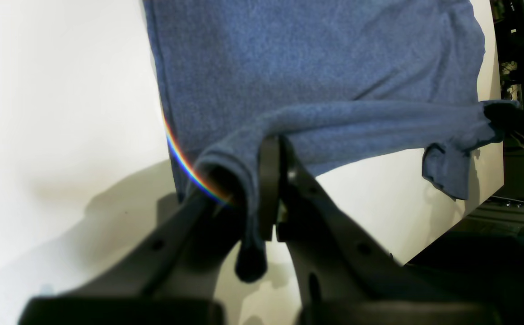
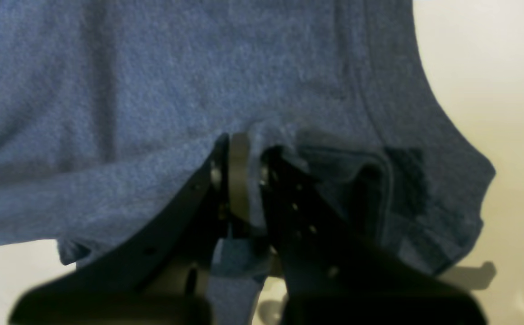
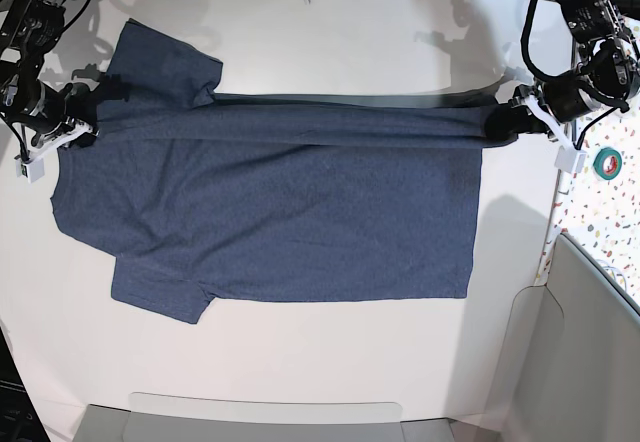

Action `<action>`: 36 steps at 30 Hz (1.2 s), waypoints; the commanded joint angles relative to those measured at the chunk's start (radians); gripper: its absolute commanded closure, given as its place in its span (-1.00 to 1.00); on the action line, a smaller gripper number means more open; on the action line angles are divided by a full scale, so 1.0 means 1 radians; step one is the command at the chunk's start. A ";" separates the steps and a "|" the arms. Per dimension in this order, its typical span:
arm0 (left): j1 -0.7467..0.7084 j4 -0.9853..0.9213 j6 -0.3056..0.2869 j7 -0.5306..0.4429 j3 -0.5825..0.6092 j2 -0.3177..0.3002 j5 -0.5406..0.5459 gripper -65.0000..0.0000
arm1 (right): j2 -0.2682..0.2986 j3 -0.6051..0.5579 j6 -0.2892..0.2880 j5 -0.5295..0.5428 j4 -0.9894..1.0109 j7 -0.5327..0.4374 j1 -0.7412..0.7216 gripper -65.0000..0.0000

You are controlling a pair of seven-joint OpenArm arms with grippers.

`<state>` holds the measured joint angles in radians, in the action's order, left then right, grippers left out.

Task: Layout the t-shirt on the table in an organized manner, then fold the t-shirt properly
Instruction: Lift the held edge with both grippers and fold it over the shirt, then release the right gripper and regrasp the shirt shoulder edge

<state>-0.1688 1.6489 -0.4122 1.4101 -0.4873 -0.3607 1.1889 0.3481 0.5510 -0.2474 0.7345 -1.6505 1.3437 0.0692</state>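
Left wrist view: the left gripper point(image 1: 268, 189) is clamped on a bunched edge of the t-shirt point(image 1: 316, 76), a fold of cloth pinched between its jaws and a dark tail hanging below them. From there a lifted ridge of fabric runs across to the far side, with a sleeve drooping off it over the table point(image 1: 54, 99).

Right wrist view: the right gripper point(image 2: 243, 180) is also closed on cloth, holding a thin pleat near the shoulder seam (the picture is soft, so how many layers it has cannot be told).

Base view: the shirt point(image 3: 280, 212) lies spread across the middle of the white table point(image 3: 330, 362), plain side up, its far long edge raised and stretched taut between the right gripper point(image 3: 85, 127) on the picture's left and the left gripper point(image 3: 505, 122) on the picture's right. This looks like the first lengthwise fold.

Risks: the grips are thin, so an uneven pull could slip one corner free and collapse the fold. If the arms travel out of step, the crease will skew. The far sleeve point(image 3: 165, 62) lies outside the ridge and may bunch under it.
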 commanded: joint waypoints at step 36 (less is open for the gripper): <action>0.012 0.014 0.055 -0.014 -0.009 -0.018 0.027 0.28 | -0.044 0.182 -0.002 0.021 -0.277 -0.008 0.090 -0.34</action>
<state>-0.1661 1.6489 -0.3588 1.4101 -0.4873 -0.3607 1.1885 0.2901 0.7235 -0.2466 0.7395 -1.9072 1.3434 0.1616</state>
